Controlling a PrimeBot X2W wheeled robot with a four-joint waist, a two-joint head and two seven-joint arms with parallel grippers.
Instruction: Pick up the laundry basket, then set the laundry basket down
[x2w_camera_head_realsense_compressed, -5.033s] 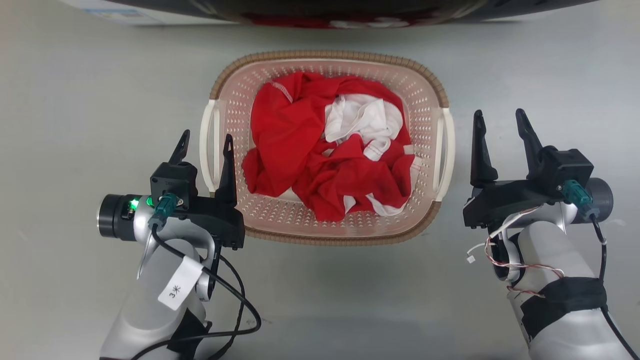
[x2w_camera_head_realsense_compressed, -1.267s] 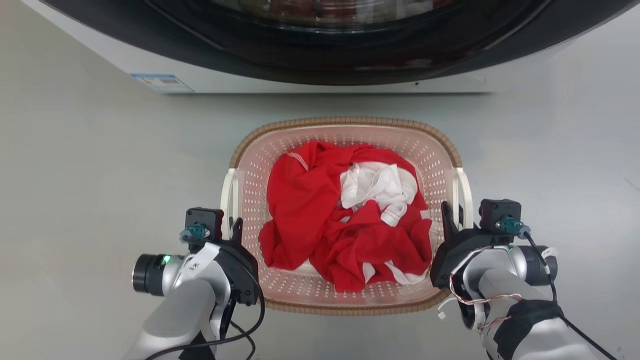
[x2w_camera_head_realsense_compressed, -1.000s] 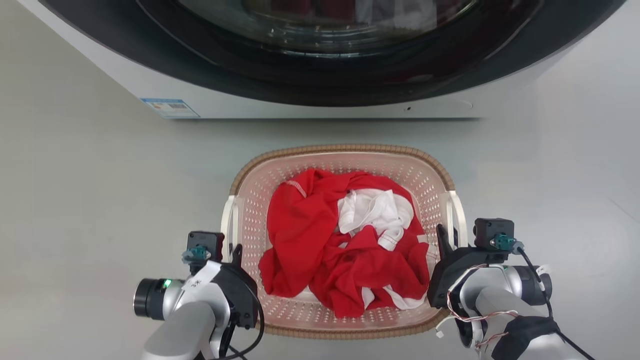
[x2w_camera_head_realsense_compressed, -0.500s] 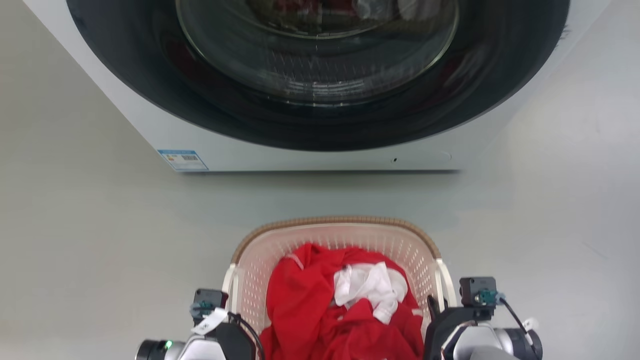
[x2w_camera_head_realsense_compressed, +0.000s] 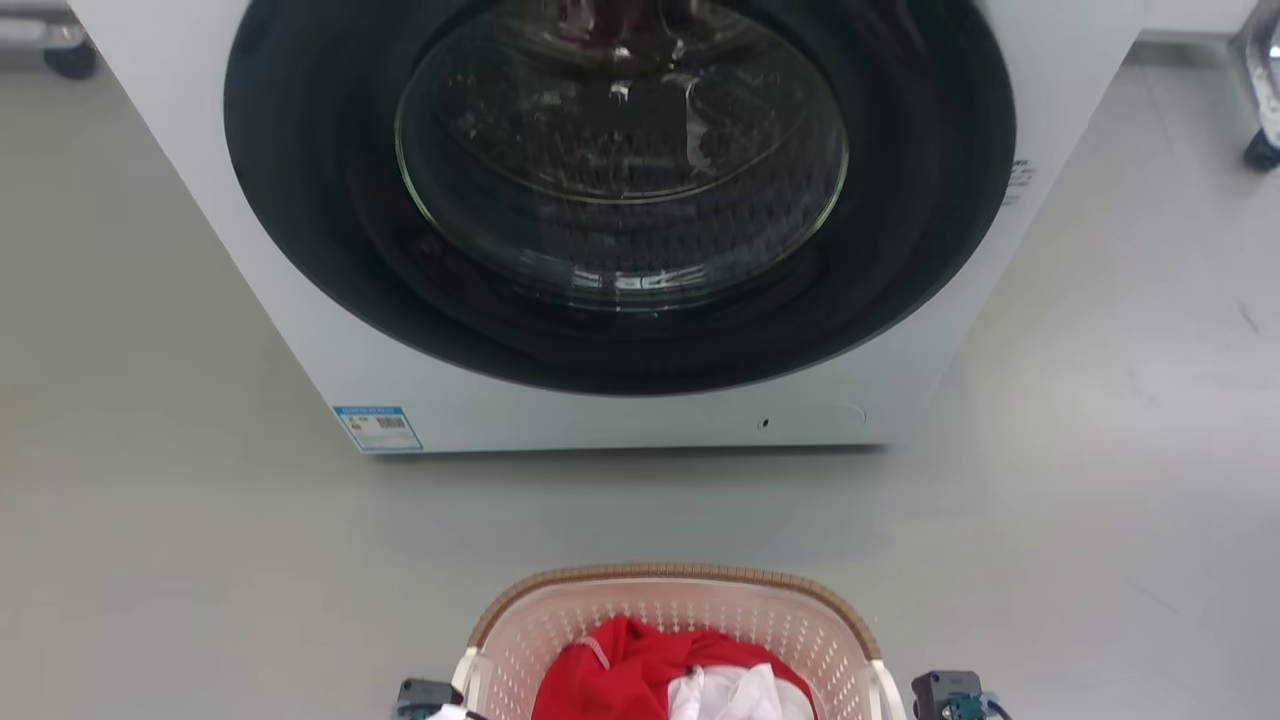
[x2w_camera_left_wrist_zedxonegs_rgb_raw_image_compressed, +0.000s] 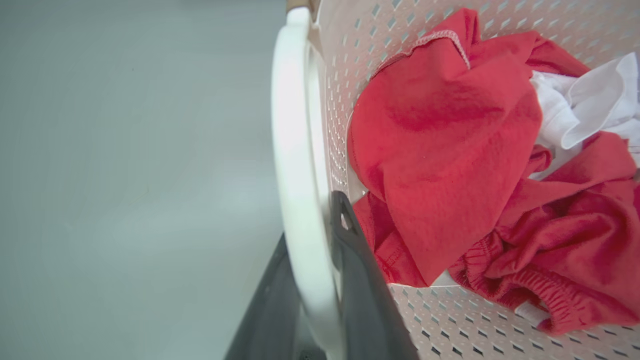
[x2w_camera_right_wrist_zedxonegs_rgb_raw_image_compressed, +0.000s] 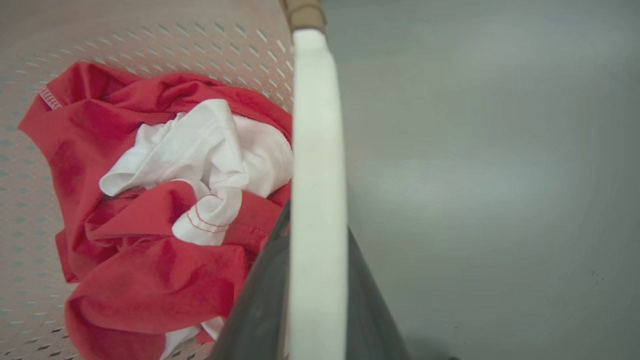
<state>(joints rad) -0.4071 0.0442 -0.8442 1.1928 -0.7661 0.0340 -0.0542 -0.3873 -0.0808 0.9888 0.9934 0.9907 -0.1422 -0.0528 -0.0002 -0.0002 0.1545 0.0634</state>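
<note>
The laundry basket (x2w_camera_head_realsense_compressed: 670, 576), cream with a brown woven rim, sits at the bottom edge of the head view, its near half cut off. Red and white clothes (x2w_camera_left_wrist_zedxonegs_rgb_raw_image_compressed: 450, 150) fill it. My left gripper (x2w_camera_left_wrist_zedxonegs_rgb_raw_image_compressed: 311, 220) is shut on the basket's white left handle (x2w_camera_left_wrist_zedxonegs_rgb_raw_image_compressed: 295, 125), one dark finger outside it and one inside the wall. My right gripper (x2w_camera_right_wrist_zedxonegs_rgb_raw_image_compressed: 317, 220) is shut the same way on the white right handle (x2w_camera_right_wrist_zedxonegs_rgb_raw_image_compressed: 317, 125). The wrist blocks of both arms peek in beside the basket in the head view. Whether the basket touches the floor cannot be told.
A white front-loading washer (x2w_camera_head_realsense_compressed: 300, 330) with a round dark glass door (x2w_camera_head_realsense_compressed: 620, 170), shut, stands just beyond the basket. A strip of grey floor (x2w_camera_head_realsense_compressed: 640, 500) lies between them. Casters show at the far left (x2w_camera_head_realsense_compressed: 70, 60) and far right (x2w_camera_head_realsense_compressed: 1260, 150).
Both grippers were open beside the handles five seconds ago and have closed on them. The head camera has swung upward, so the washer fills the view and the basket sits at its bottom edge.
</note>
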